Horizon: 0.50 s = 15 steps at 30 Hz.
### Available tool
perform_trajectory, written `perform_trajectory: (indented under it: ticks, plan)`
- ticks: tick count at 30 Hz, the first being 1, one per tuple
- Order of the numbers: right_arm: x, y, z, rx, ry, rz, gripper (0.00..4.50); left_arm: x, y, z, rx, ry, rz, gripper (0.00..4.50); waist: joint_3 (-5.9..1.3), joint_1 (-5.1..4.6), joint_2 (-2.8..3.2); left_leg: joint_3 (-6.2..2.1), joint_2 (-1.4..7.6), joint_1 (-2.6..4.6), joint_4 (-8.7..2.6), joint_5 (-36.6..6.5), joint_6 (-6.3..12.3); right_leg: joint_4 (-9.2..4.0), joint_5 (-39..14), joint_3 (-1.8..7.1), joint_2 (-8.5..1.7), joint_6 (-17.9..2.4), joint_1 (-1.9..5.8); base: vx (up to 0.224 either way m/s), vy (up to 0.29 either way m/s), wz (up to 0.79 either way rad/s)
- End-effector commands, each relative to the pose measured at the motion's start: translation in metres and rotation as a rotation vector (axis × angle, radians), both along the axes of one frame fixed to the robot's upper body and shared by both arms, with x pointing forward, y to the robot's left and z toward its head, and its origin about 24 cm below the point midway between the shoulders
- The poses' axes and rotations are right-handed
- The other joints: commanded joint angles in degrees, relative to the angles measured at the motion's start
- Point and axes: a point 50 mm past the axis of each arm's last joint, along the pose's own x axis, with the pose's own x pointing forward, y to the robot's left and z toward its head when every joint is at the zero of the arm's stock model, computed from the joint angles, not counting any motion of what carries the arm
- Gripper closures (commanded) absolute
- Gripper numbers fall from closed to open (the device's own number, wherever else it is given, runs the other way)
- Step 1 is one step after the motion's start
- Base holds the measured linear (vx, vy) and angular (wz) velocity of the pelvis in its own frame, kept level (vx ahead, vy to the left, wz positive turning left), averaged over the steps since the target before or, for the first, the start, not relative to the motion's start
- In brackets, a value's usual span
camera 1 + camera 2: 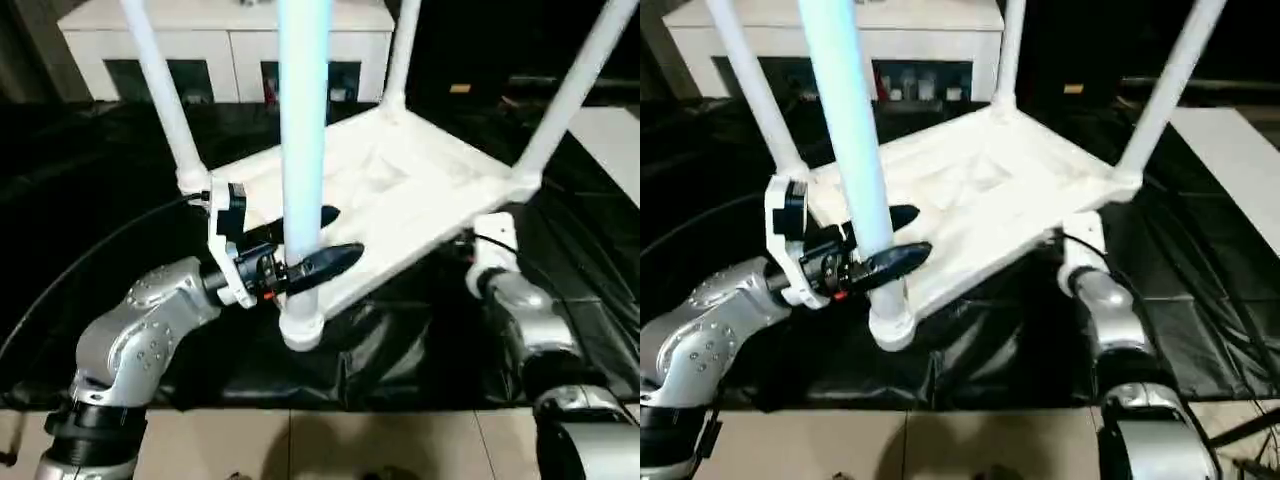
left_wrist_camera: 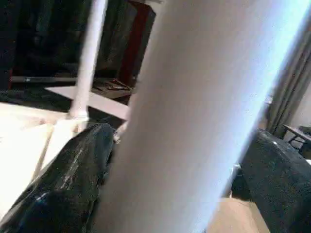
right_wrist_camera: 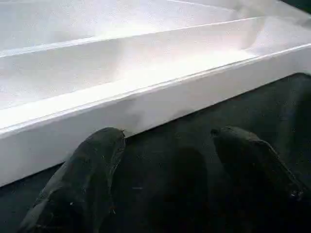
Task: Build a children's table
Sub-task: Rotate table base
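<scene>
On the black sheet (image 1: pixel 400 350), the upturned table (image 1: pixel 400 200) looks light, stiff, slick; legs suit gripping. Left end effector (image 1: pixel 310 250) clamps the near leg (image 1: pixel 303 150); right end effector (image 3: pixel 165 179) gapes beside its rim.

i see smooth white plastic tabletop (image 1: pixel 400 200) and legs (image 1: pixel 303 150), glossy black sheeting (image 1: pixel 400 350), brushed silver metal forearms (image 1: pixel 140 330).
</scene>
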Motion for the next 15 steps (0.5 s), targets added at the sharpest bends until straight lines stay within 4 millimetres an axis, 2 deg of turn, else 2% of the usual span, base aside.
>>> perform_trajectory:
  ticks: [1, 3, 5, 7, 9, 10, 15]
  plan:
    - [0.008, 0.025, 0.010, 0.031, -0.037, 0.120, 0.97, -0.006, -0.007, 0.007, -0.009, -0.027, -0.047, 0.07, -4.22, 0.34, -0.75, 0.02, 1.71, -0.65, -4.09, -4.48, 3.81, -3.49, -7.79, 1.91, -2.61, -14.97, 3.62, 0.000, 0.000, 0.00]
    - [0.007, 0.036, 0.007, 0.043, -0.025, 0.187, 0.97, -0.009, -0.010, 0.010, -0.019, -0.031, -0.057, 0.07, -4.23, -0.09, -0.67, 0.06, 1.70, -0.67, -4.03, -5.14, 3.76, -3.53, -8.36, 1.95, -2.67, -15.22, 3.61, 0.000, 0.000, 0.00]
    - [0.007, 0.043, 0.004, 0.039, -0.016, 0.233, 0.97, -0.011, -0.014, 0.012, -0.021, -0.037, -0.073, 0.07, -4.21, -0.23, -0.94, 0.07, 1.70, -0.65, -4.04, -4.94, 3.86, -3.58, -8.18, 1.94, -2.59, -15.43, 3.61, 0.000, 0.000, 0.00]
    - [0.006, 0.049, 0.003, 0.036, -0.014, 0.263, 0.97, -0.012, -0.017, 0.014, -0.023, -0.043, -0.083, 0.07, -4.25, -0.21, -0.76, 0.06, 1.75, -0.70, -3.96, -4.57, 3.93, -3.53, -7.99, 1.95, -2.71, -15.70, 3.63, 0.000, 0.000, 0.00]
    - [0.002, 0.070, 0.000, 0.057, -0.014, 0.352, 0.97, -0.015, -0.031, 0.019, -0.043, -0.059, -0.125, 0.07, -4.29, -0.35, -0.72, 0.07, 1.85, -0.75, -3.93, -4.15, 4.24, -3.40, -6.98, 1.98, -2.72, -16.23, 3.58, 0.000, 0.000, 0.00]
    - [0.002, 0.072, -0.001, 0.058, -0.015, 0.358, 0.97, -0.015, -0.032, 0.019, -0.047, -0.060, -0.128, 0.07, -4.25, -0.38, -0.77, 0.09, 1.86, -0.76, -3.96, -4.14, 4.26, -3.44, -6.87, 1.98, -2.69, -16.28, 3.59, 0.000, 0.000, 0.00]
    - [-0.003, 0.095, -0.002, 0.089, -0.020, 0.444, 0.97, -0.008, -0.047, 0.025, -0.079, -0.072, -0.113, 0.07, -4.39, -0.65, -0.72, 0.01, 1.98, -0.75, -3.94, -3.82, 4.64, -3.27, -4.71, 1.98, -2.71, -17.20, 3.62, 0.000, 0.000, 0.00]
